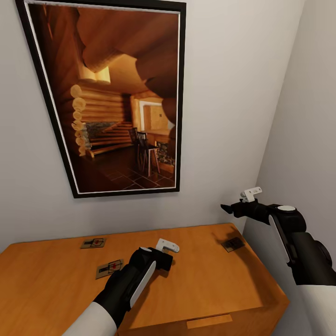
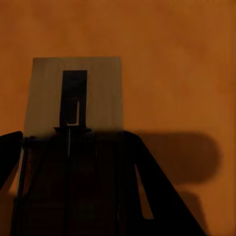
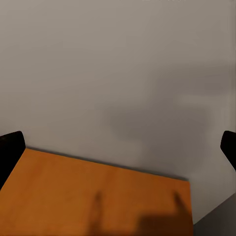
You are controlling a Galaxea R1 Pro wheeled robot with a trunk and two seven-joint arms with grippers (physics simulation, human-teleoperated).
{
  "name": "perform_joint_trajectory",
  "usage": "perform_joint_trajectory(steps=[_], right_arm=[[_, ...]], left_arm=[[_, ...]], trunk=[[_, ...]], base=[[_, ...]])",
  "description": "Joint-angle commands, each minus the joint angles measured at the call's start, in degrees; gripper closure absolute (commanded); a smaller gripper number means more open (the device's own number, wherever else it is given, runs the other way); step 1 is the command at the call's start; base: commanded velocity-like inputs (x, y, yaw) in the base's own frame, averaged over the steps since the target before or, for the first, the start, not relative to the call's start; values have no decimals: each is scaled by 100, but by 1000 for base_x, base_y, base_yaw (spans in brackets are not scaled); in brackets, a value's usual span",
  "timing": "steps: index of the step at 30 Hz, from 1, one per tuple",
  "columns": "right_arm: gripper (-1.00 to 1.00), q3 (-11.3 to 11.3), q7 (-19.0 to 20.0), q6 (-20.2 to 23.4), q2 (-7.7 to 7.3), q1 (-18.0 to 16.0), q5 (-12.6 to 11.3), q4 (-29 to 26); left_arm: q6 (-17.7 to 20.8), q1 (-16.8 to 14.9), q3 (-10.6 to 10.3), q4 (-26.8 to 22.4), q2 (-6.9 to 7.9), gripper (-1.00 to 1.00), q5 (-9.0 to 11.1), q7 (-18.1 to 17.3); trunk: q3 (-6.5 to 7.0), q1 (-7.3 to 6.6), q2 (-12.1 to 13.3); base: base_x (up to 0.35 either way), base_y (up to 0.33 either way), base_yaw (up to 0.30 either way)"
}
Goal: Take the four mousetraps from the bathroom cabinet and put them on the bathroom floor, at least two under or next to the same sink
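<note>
The cabinet (image 1: 196, 280) shows its flat orange-brown top. Three mousetraps lie on it: one at the back left (image 1: 93, 242), one nearer the front left (image 1: 109, 268), one at the back right (image 1: 233, 243). My left gripper (image 1: 161, 262) points down at the middle of the top. In the left wrist view another mousetrap (image 2: 73, 93) lies flat on the wood, its near end in deep shadow between the dark fingers (image 2: 11, 152). Whether they grip it is unclear. My right gripper (image 1: 227, 208) hovers open above the back right corner, holding nothing.
A large framed picture (image 1: 116, 98) of a log-cabin room hangs on the grey wall behind the cabinet. A side wall (image 1: 303, 116) closes in on the right, close to the right arm. A drawer handle (image 1: 209, 321) shows at the cabinet's front edge.
</note>
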Motion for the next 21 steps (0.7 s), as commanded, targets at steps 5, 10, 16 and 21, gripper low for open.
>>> perform_joint_trajectory(steps=[5, 10, 16, 21], right_arm=[[-100, -6, 46, 21, 0, -4, 43, -6], [-100, -6, 46, 21, 0, -4, 43, -5], [-100, -1, 46, 21, 0, -6, 43, -5], [-100, 2, 46, 21, 0, -4, 43, -5]], left_arm=[[29, -3, -1, 110, 0, 100, -22, 24], [22, -3, -9, 106, 0, 100, -22, 22], [23, -3, -10, 105, 0, 100, -22, 17], [28, -3, -9, 102, 0, 100, -22, 9]], trunk=[[-9, 2, -5], [-9, 2, -5], [-9, 2, -5], [-9, 2, -5]], base=[[0, 0, 0], [0, 0, 0], [0, 0, 0], [0, 0, 0]])
